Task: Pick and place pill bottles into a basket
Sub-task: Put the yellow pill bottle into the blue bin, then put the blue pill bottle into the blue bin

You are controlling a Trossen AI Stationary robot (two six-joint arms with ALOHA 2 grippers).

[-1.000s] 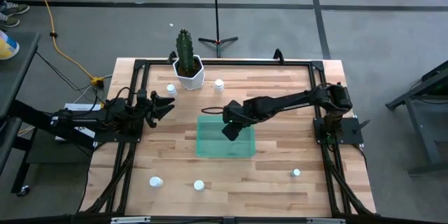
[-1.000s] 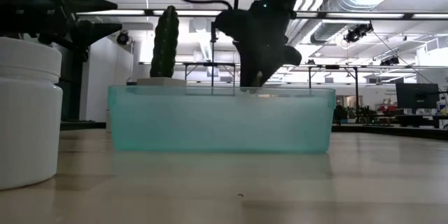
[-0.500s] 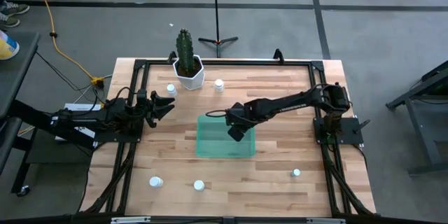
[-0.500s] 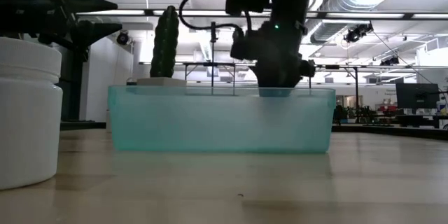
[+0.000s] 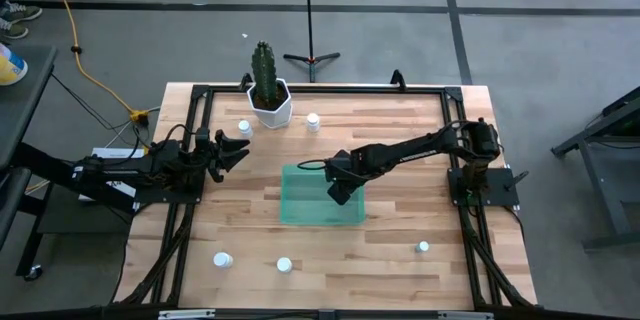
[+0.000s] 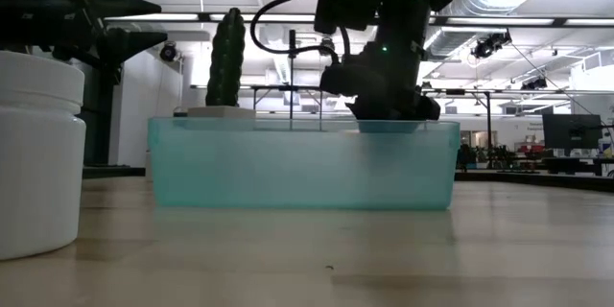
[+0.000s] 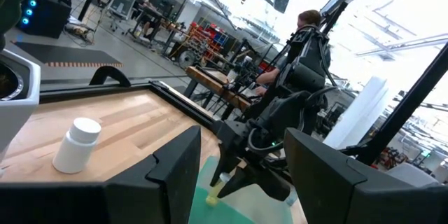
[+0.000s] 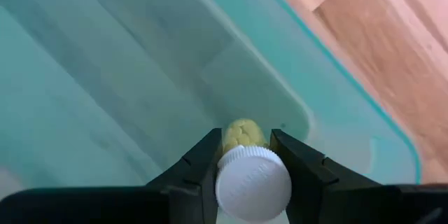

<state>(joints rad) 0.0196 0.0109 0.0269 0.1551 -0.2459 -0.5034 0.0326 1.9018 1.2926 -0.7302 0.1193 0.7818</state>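
Note:
My right gripper reaches down inside the translucent green basket near its far right corner and is shut on a yellowish pill bottle with a white cap. The bottle also shows in the left wrist view. My left gripper is open and empty, waiting at the table's left side. White pill bottles stand upright on the table: two at the far side, two near the front edge, one at the near right. My right gripper pinches the bottle between its two fingers, which lie on opposite sides of it at the white cap. The fingers slant down into the basket from the table's right, along the bottle. The yellowish body points on toward the basket's floor; whether it touches, I cannot tell.
A white hexagonal pot with a cactus stands at the far edge, left of centre. The basket's walls surround my right gripper. One white bottle stands close to the low camera.
My right gripper has gone down into the basket with the yellowish bottle, shifting a little toward the table's right and near edges. It has stayed shut on the bottle.

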